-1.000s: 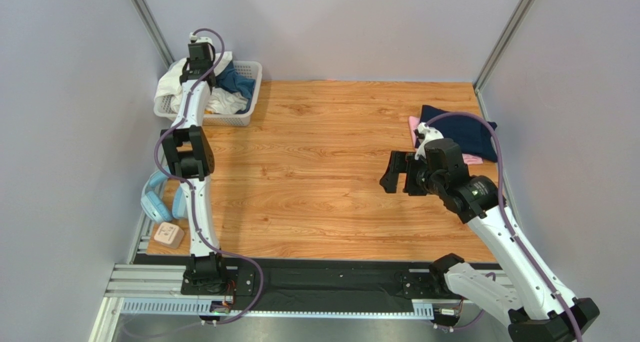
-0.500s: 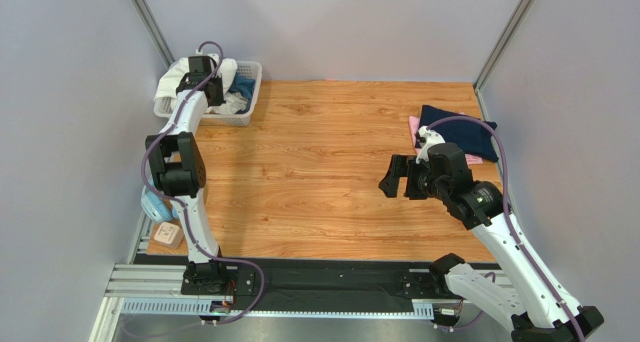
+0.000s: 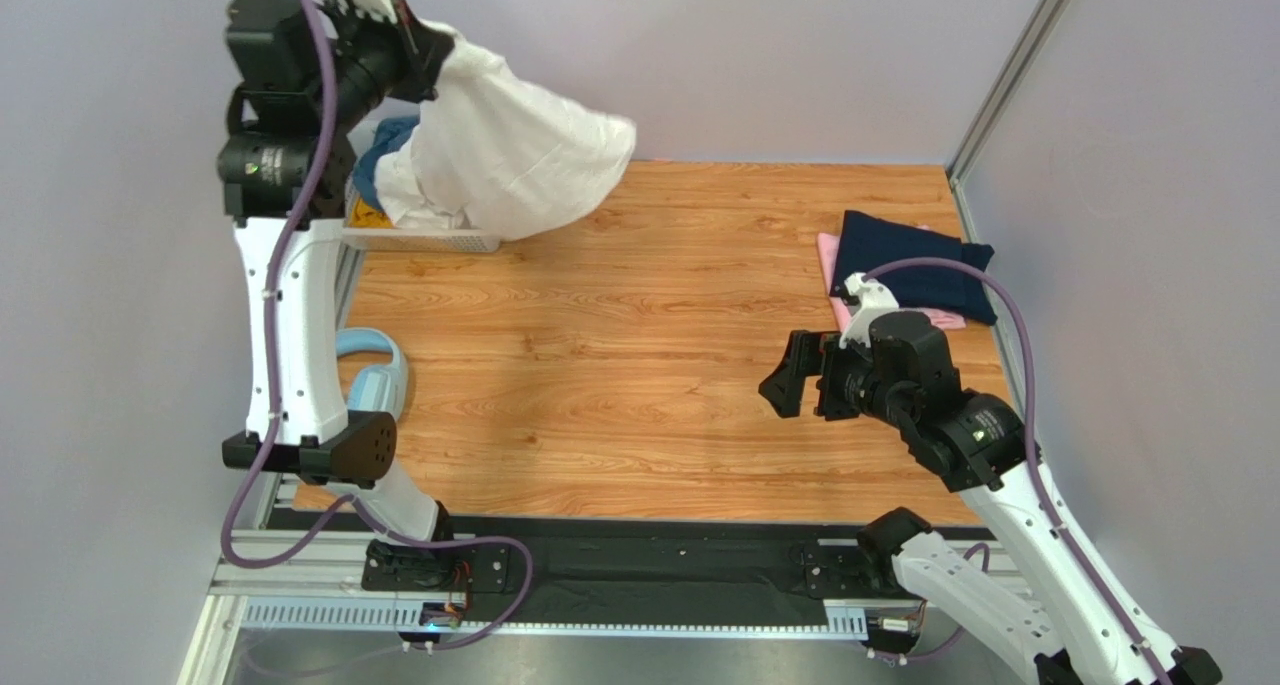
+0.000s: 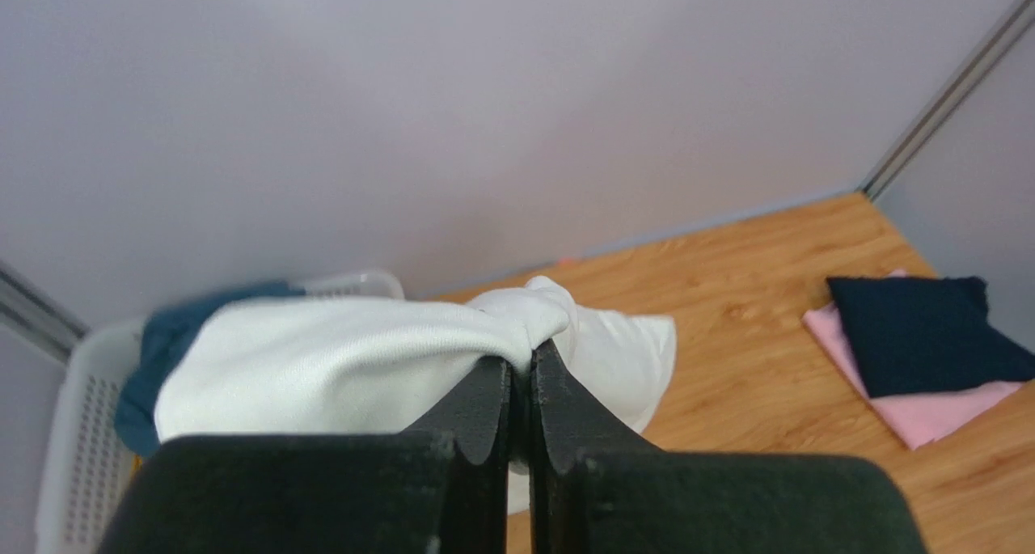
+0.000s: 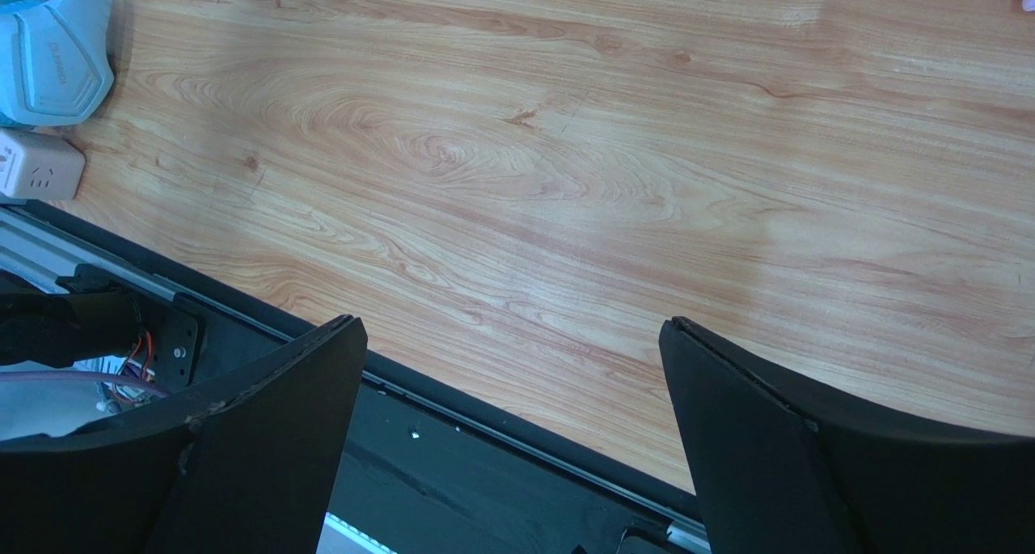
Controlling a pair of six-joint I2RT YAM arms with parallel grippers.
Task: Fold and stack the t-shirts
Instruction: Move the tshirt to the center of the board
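The left fingers (image 4: 481, 423) pinch the white shirt (image 3: 511, 148), hanging high over the basket (image 3: 448, 241) at 10 o'clock, while the right fingers (image 5: 273, 439) gape empty above the tabletop (image 3: 631, 318) at 4 o'clock and the navy shirt (image 3: 909, 259) lies folded on the pink shirt (image 4: 929, 416) at 2 o'clock.

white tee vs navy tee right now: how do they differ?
Colour: the white t-shirt is white, the navy t-shirt dark blue.
Shape: the white t-shirt hangs bunched and unfolded; the navy t-shirt is folded into a neat rectangle.
Support: the white t-shirt is pinched in the left end effector, held up over the basket; the navy t-shirt lies on the pink t-shirt, with nothing gripping it.
Shared: both are plain cloth.
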